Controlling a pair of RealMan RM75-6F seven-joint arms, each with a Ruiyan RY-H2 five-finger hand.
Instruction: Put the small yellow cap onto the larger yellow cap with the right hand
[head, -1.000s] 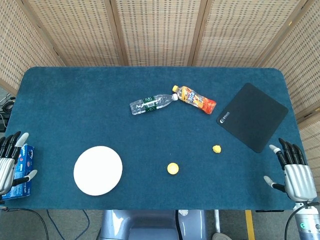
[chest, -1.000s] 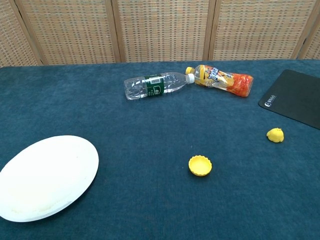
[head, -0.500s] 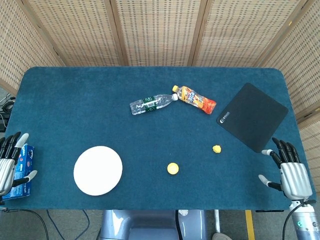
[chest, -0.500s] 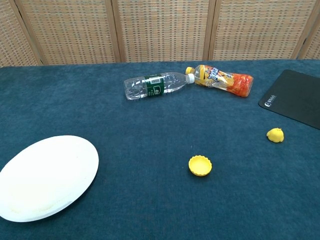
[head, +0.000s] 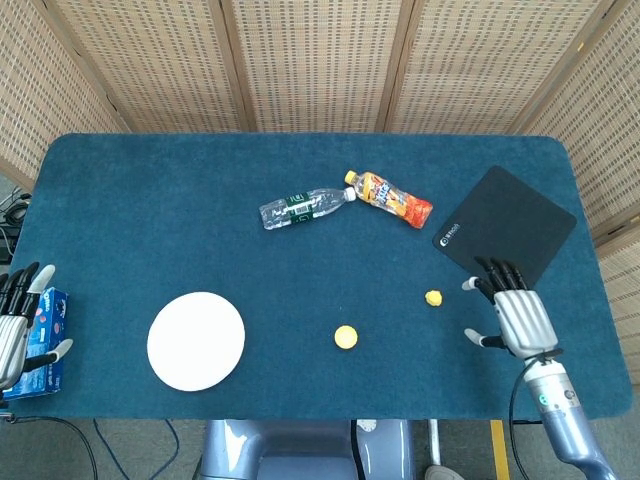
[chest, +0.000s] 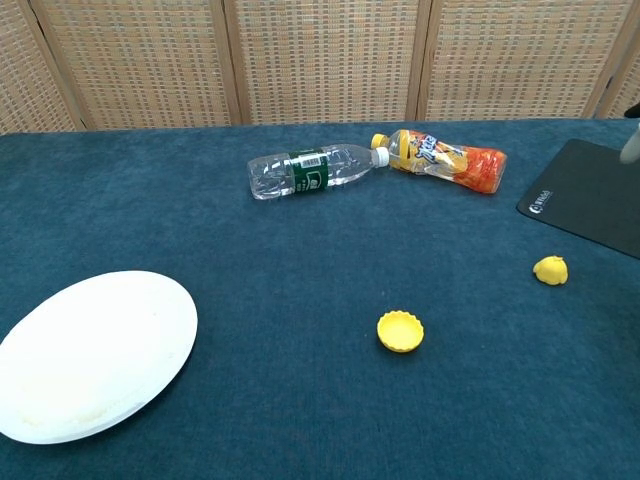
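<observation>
Small yellow cap (head: 433, 298): lies on the blue table cloth (head: 150, 220), just off the near corner of the black mouse pad (head: 510, 232), untouched; in the chest view it reads as a low lumpy piece, and I cannot tell which way up it sits. Larger yellow cap (head: 345, 337): lies nearer my edge and to the left of the small one, well apart from it, open side up with its crimped rim showing in the chest view. My right hand (head: 516, 315): over the cloth just right of the small cap, fingers spread and pointing away from me across the pad's corner, holding nothing. My left hand (head: 14, 328): at the left table edge, fingers apart, holding nothing, beside a blue packet (head: 48, 330). Step in hand, as I judge it: the reach to the small cap, grasp not yet made. To do it well I would bring the hand leftward until thumb and a fingertip stand either side of the cap, come down low, and pinch its sides lightly so it does not skid on the cloth; then carry it level and set it centred in the larger cap's rim. Other items: white plate (head: 196, 341), clear water bottle (head: 305, 207) and orange drink bottle (head: 390, 199) lying neck to neck, all well clear of the path.
</observation>
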